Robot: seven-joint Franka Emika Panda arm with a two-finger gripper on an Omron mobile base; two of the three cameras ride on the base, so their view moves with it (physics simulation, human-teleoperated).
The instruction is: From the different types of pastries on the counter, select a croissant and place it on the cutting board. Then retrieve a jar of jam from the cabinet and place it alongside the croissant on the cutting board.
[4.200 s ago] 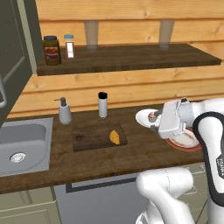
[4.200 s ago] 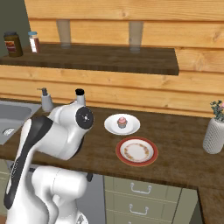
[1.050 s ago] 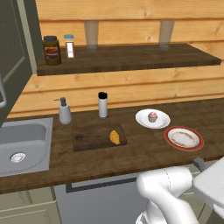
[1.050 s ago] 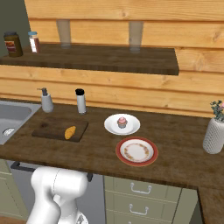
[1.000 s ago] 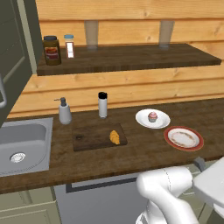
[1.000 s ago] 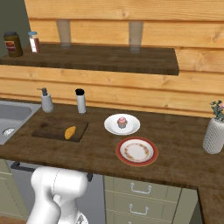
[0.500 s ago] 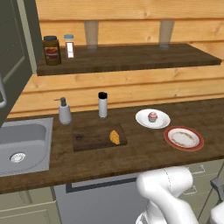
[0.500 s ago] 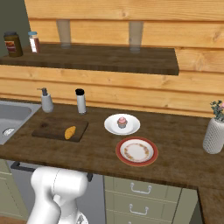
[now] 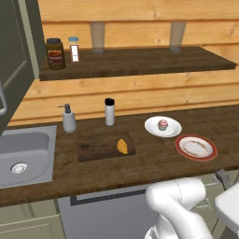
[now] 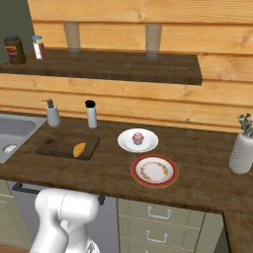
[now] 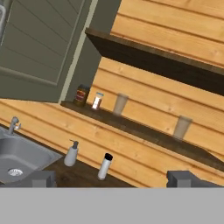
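Small golden-orange croissant [image 9: 122, 146] lies on dark brown wooden cutting board [image 9: 93, 147], first step apparently done. Tool [image 11: 111, 178] gapes wide, nothing held, aimed toward grey-green cabinet [image 11: 39, 48]; likely scouting for jam jar, which I spot on the shelf.

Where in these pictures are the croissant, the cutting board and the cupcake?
croissant [image 9: 122, 146], left base view, middle of the pastry.
cutting board [image 9: 95, 147], left base view, bare wood left of the croissant.
cupcake [image 10: 138, 137], right base view, pink top.
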